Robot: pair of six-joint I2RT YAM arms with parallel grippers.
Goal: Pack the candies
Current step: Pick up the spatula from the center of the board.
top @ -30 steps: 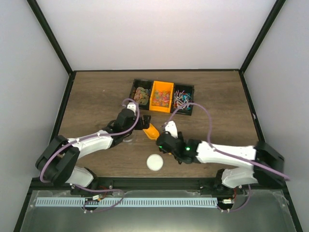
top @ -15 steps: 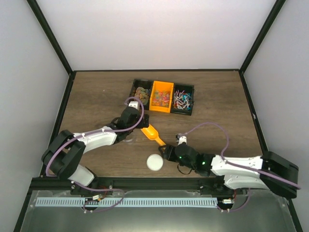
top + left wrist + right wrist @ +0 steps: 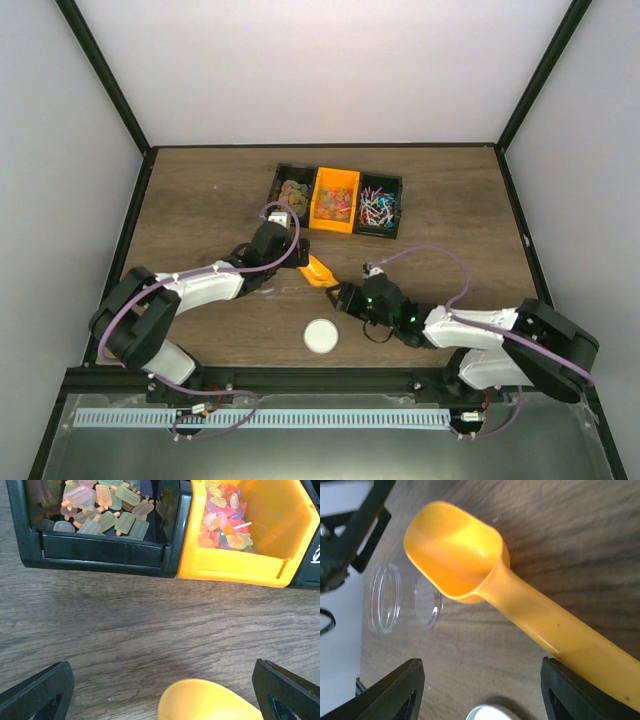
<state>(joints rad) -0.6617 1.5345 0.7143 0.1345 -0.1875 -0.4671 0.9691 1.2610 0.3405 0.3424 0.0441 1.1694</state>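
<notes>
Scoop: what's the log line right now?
scoop: empty, on table | left fingers: open, by bowl | right fingers: open, at handle | candies: in bins

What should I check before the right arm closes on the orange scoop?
1. Right fingers open: ok.
2. Orange scoop handle centred between them: not ok, it crosses at one finger, off the gap.
3. Scoop bowl empty: ok.
4. Left fingers off the scoop: ok, wide open, a clear gap only on the left side of the bowl.
5. Clear container upright: cannot tell.
6. White lid apart from the scoop: ok.
</notes>
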